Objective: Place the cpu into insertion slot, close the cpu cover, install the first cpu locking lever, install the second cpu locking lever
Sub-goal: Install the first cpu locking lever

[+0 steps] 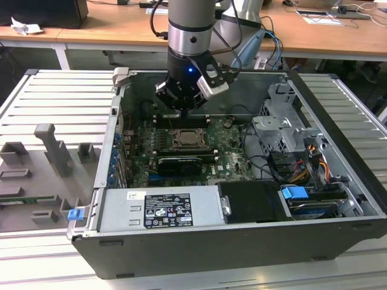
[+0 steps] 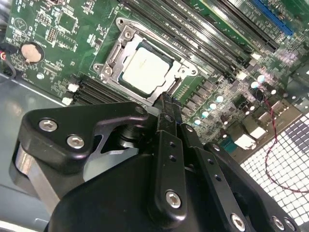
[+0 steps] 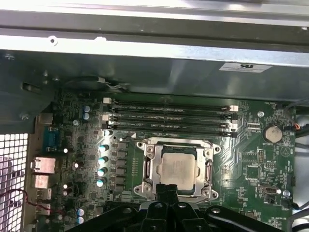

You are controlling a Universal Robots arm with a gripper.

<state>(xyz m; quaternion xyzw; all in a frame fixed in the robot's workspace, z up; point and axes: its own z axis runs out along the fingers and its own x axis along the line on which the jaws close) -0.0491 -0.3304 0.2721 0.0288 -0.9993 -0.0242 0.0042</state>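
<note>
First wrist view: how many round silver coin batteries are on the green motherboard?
1. The round silver coin battery sits on the green motherboard, apart from the pale silver-beige square cpu. The black gripper covers part of the board, so others may be hidden.

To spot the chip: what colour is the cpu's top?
The cpu is pale silver-beige, clearest in the second wrist view.

Setting: robotics lab, hardware-assembly test cell.
Indicators:
- industrial robot arm [image 1: 190,30] over open computer case [image 1: 242,248]
- bare motherboard [image 3: 251,164] exposed in first wrist view
- case on ribbed metal bench [image 1: 60,96]
- grey fixture blocks [image 1: 51,148] on bench at exterior view's left
- wooden desks [image 1: 326,36] behind, carrying cables [image 1: 363,9] and papers [image 1: 319,19]
</note>
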